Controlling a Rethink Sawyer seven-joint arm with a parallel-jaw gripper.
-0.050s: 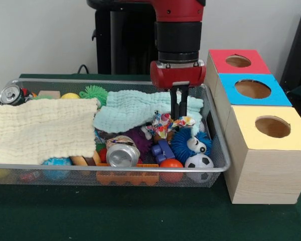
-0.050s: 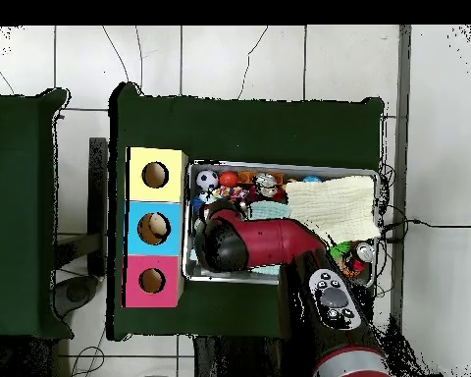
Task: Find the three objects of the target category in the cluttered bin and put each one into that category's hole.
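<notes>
In the front view we see the wire bin (image 1: pixel 218 150) on the table (image 1: pixel 140 216), with three boxes (image 1: pixel 261 130) in a row just beside its right side, each with a hole on top. Inside the bin, one cloth (image 1: pixel 40 128) lies across the left half and another cloth (image 1: pixel 135 110) lies behind the middle. A can (image 1: pixel 122 151) lies at the front centre, a second can (image 1: pixel 11 94) in the far left corner. The football (image 1: pixel 198 161) sits in the front right corner, with the spiky ball (image 1: pixel 183 143) just behind it. The gripper (image 1: pixel 179 114) hangs over the bin's right part, above the patterned toy (image 1: pixel 168 123).
</notes>
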